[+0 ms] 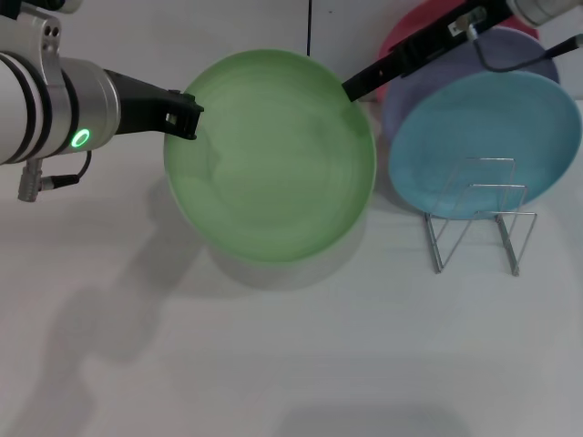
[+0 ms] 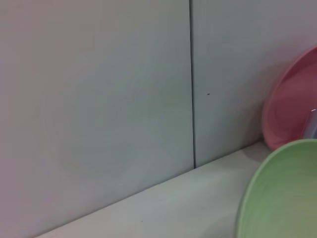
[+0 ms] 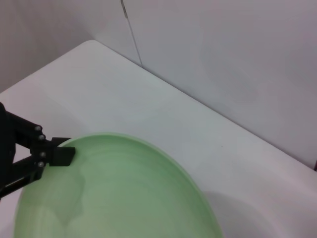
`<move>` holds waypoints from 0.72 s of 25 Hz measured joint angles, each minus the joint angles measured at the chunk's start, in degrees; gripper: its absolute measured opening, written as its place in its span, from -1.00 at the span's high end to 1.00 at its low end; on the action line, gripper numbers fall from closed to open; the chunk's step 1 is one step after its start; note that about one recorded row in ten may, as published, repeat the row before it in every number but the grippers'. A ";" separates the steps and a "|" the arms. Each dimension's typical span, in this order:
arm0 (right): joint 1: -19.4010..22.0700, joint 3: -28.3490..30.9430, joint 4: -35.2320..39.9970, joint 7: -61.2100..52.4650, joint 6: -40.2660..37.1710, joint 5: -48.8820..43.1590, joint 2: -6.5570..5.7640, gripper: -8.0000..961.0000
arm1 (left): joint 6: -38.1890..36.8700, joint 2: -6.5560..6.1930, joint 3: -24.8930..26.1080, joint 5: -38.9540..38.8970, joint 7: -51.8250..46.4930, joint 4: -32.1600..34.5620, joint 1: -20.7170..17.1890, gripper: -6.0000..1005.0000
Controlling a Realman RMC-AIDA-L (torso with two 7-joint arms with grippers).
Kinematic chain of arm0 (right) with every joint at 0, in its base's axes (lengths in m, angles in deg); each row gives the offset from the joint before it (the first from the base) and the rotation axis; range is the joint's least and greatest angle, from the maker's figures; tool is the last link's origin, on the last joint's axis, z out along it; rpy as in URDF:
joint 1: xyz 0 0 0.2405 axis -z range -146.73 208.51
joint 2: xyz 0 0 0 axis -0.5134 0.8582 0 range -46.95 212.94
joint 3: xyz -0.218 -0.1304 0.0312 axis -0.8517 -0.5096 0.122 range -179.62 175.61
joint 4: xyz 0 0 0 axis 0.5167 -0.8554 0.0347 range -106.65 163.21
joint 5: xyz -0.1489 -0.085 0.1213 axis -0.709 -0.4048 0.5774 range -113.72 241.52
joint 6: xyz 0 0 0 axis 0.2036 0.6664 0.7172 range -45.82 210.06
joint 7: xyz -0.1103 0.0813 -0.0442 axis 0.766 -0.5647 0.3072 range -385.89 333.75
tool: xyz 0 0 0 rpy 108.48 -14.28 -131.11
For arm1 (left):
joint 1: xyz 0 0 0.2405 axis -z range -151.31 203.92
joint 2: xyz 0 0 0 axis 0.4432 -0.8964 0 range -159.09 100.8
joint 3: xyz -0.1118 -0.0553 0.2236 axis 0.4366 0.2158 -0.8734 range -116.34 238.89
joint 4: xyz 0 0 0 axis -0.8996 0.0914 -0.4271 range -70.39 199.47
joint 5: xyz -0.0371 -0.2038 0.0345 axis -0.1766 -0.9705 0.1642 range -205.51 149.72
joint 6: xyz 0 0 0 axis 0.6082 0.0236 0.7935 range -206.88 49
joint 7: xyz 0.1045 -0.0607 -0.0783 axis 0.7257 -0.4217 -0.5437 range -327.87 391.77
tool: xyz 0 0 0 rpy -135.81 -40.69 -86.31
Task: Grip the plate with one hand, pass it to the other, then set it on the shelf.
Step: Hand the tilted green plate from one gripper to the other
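Observation:
The light green plate (image 1: 273,155) is held up above the white table and casts a shadow below it. My left gripper (image 1: 185,114), on the green-lit arm, is shut on the plate's left rim. It also shows in the right wrist view (image 3: 59,154) clamped on the rim of the plate (image 3: 114,198). My right gripper (image 1: 353,88) reaches in from the upper right and its tip meets the plate's upper right rim. The plate's edge (image 2: 282,198) shows in the left wrist view. The silver wire rack (image 1: 478,218) stands to the right of the plate.
A sky-blue plate (image 1: 487,137) leans in the rack, with a lavender plate (image 1: 455,73) and a pink plate (image 1: 410,27) behind it. The pink plate (image 2: 292,104) also shows in the left wrist view. A white wall with a dark seam (image 1: 310,27) stands behind the table.

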 joint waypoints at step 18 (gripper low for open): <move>-2.55 -2.13 -5.81 1.81 6.14 -1.85 1.98 -0.54 | -0.43 -0.17 0.37 -0.17 0.15 -0.06 -0.03 0.91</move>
